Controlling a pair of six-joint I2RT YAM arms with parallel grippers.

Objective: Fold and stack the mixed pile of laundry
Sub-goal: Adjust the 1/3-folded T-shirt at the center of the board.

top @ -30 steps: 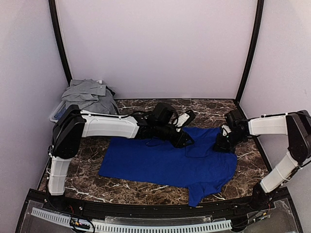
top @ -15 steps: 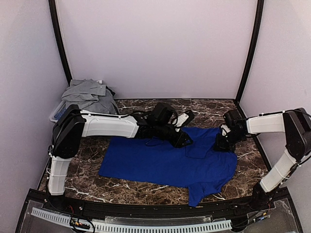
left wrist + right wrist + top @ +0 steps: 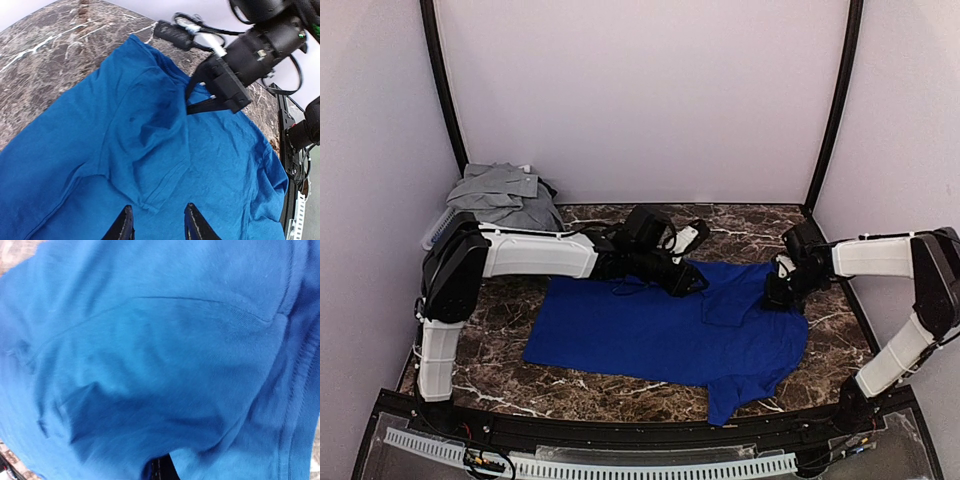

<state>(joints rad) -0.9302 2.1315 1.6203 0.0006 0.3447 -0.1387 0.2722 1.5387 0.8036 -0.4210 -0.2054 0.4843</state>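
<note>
no readable text, label or number anywhere

A dark brown marble-patterned table (image 3: 500, 335) with white veins fills the floor of the enclosure. Plain pale lilac walls close it in: the back wall (image 3: 640, 100) behind the table, the left wall (image 3: 370, 150) and the right wall (image 3: 910, 120) at its sides. Two black poles (image 3: 442, 90) rise from the table's far corners, leaning outward. A pale mesh basket (image 3: 438, 232) sits at the table's far left corner. Along the table's near edge run a black rail (image 3: 620, 425) and a white slotted strip (image 3: 620, 466). The light is soft and even.
</note>
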